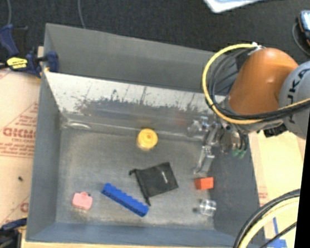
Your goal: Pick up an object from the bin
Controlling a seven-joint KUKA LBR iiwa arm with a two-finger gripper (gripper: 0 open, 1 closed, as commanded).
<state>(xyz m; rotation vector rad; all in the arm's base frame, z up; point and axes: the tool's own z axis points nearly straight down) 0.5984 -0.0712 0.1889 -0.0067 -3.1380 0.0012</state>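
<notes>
At the bin's (45, 146) right, your gripper (202, 164), its spread unreadable, hung by a crosswise orange block (204, 183), silvery piece (206, 208) near.

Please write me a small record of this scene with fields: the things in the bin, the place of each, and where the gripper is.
container: grey metal bin
gripper: gripper, at the bin's right side, just behind the orange block
held thing: none seen
nearest thing: small orange block
right front: small clear-silver piece
middle: flat black item
front middle: long blue brick
front left: small pink piece
near back wall: round yellow thing
</notes>
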